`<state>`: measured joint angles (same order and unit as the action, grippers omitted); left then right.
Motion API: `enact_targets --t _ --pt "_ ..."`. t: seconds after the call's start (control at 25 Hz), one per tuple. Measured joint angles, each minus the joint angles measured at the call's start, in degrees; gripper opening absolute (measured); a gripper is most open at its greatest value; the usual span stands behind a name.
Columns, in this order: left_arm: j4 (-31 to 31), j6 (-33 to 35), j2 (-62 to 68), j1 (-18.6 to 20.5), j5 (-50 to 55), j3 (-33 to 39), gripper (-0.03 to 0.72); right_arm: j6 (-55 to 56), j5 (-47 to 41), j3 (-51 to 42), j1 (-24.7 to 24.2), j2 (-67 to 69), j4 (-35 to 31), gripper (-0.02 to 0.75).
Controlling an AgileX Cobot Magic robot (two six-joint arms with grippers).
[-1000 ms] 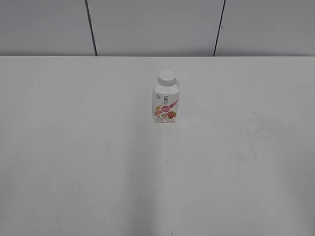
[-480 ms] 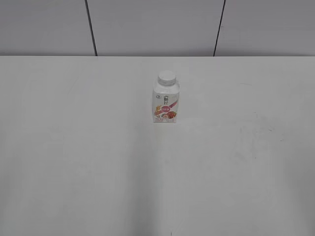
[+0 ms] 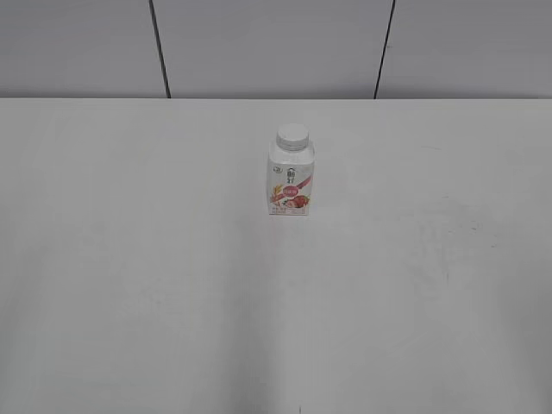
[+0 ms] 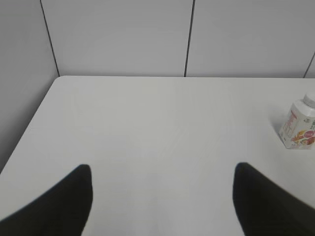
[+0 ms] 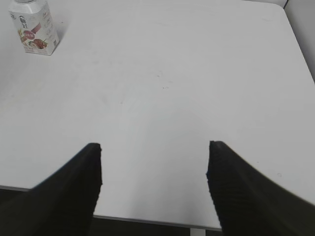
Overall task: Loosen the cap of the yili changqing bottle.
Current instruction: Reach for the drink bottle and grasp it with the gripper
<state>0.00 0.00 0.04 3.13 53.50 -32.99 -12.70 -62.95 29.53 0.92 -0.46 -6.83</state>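
The yili changqing bottle (image 3: 291, 179) stands upright on the white table (image 3: 129, 259), a little behind the middle, with its white cap (image 3: 292, 136) on top. Neither arm shows in the exterior view. In the left wrist view the bottle (image 4: 298, 129) is at the far right edge, well away from my left gripper (image 4: 162, 169), which is open and empty. In the right wrist view the bottle (image 5: 34, 28) stands at the top left, its cap cut off by the frame. My right gripper (image 5: 155, 146) is open over the table's near edge, holding nothing.
A grey panelled wall (image 3: 276, 47) runs behind the table's far edge. The left wrist view shows the table's left edge (image 4: 29, 128) and far corner. The right wrist view shows its near edge (image 5: 147, 220) and right edge (image 5: 301, 46).
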Motion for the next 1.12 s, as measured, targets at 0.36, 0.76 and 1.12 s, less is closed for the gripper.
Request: enact_targets --t 0.36,0.76,1.12 --pt "-10.62 9.45 9.34 0.00 -17.27 0.00 0.537 0.00 0.00 0.00 0.00 0.00 0.00 0.532" --pt "-11.31 9.92 18.25 0.00 -36.43 7.41 0.537 0.00 0.00 0.00 0.00 0.00 0.00 0.532" --pt "-6.05 9.92 32.31 -2.69 -50.86 12.69 0.537 0.00 0.00 0.00 0.00 0.00 0.00 0.532"
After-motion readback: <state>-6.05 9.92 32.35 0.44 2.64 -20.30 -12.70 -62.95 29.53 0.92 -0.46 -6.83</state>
